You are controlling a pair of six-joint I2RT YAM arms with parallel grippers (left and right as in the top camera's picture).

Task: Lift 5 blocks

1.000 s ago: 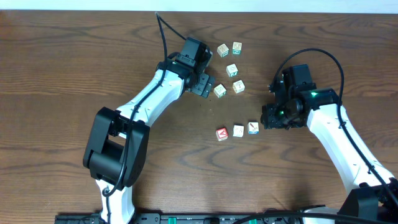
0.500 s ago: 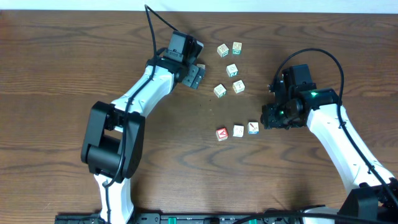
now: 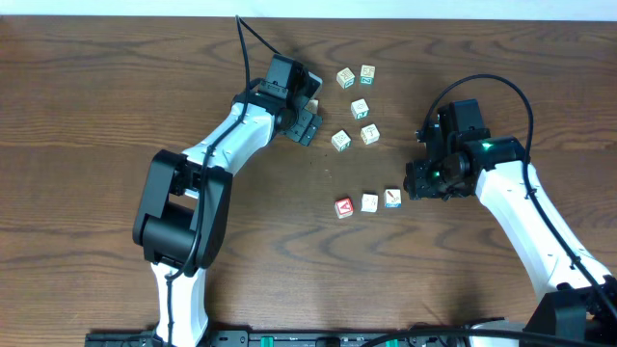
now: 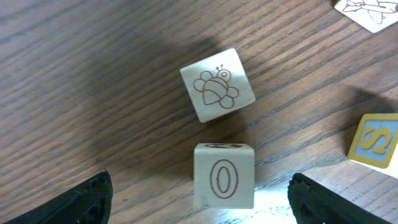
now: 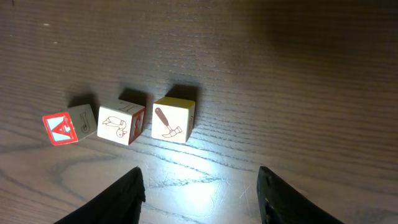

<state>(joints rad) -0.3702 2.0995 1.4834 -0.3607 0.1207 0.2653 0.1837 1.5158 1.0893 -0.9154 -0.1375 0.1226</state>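
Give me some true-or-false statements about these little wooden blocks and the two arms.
1. The pale wooden block with the red A ends a row of three blocks. True.
2. The right gripper holds the hammer-print wooden block. False: it is open and empty; that block lies on the brown wooden table.
3. The left gripper is open. True.
4. The bee-print wooden block sits atop the O-print wooden block. False: both lie on the table, apart.
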